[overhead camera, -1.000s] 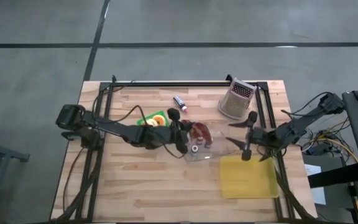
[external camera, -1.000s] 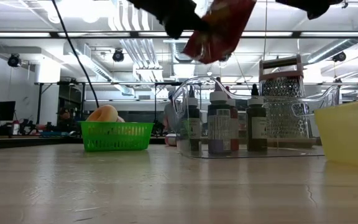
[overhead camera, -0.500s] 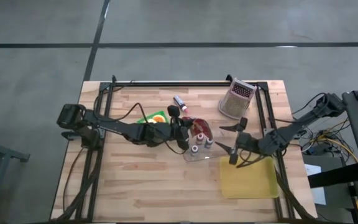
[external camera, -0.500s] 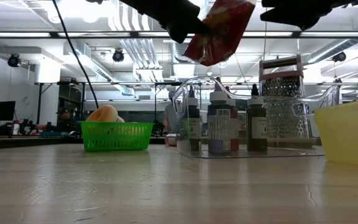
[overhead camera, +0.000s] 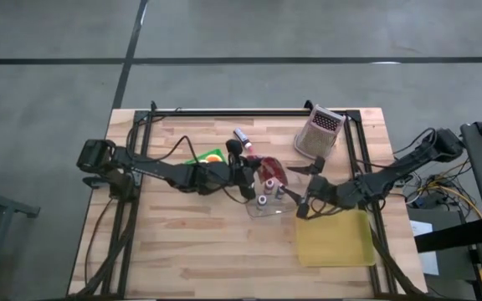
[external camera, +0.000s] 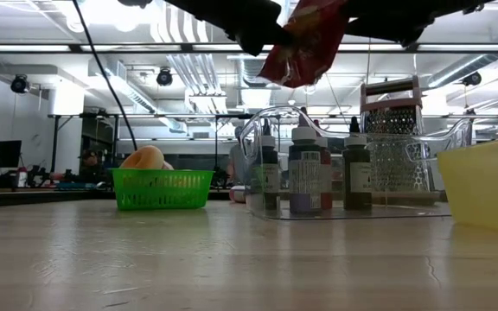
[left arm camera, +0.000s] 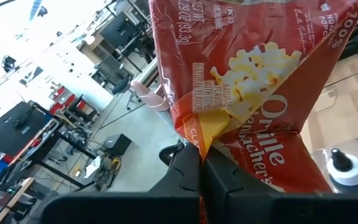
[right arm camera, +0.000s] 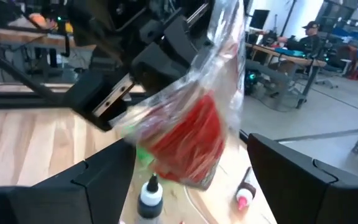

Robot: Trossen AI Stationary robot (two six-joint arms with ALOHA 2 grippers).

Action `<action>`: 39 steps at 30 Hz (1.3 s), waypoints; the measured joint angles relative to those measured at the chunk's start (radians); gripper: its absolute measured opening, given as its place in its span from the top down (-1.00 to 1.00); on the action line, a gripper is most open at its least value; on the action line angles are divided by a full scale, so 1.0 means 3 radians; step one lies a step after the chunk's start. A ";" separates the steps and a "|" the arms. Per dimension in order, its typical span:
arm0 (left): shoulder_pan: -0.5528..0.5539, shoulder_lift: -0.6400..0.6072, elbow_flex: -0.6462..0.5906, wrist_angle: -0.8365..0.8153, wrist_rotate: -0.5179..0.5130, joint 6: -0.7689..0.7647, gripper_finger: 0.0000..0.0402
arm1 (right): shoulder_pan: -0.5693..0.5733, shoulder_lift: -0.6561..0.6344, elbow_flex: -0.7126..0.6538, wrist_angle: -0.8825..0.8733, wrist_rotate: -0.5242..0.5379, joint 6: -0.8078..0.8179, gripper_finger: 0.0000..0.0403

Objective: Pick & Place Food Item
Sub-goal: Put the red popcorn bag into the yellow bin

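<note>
1. Left gripper [overhead camera: 249, 173] clamped shut on red crinkly plastic popcorn bag [overhead camera: 272, 170], held aloft over clear plastic bin [external camera: 271, 130] of small bottles [external camera: 305, 173].
2. Right gripper [overhead camera: 303, 188] spread wide, empty, flanking bag, not touching.
3. Below: wooden tabletop [overhead camera: 191, 242].

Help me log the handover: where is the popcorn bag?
In the high view, the popcorn bag hangs mid-table above the clear bottle tray, pinched by the left gripper, with the open right gripper beside it.
</note>
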 joint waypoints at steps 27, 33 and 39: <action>-0.0001 0.0000 -0.0063 0.0166 0.0368 -0.0088 1.00 | -0.0298 0.0033 0.0000 0.0343 -0.0356 -0.0039 0.12; -0.0004 0.0001 -0.0066 0.0164 0.0484 -0.0100 1.00 | -0.0300 0.0028 0.0000 0.0337 -0.0324 -0.0134 0.80; -0.0004 0.0001 -0.0067 0.0163 0.0522 -0.0098 1.00 | -0.0296 0.0028 0.0000 0.0333 -0.0326 -0.0156 0.92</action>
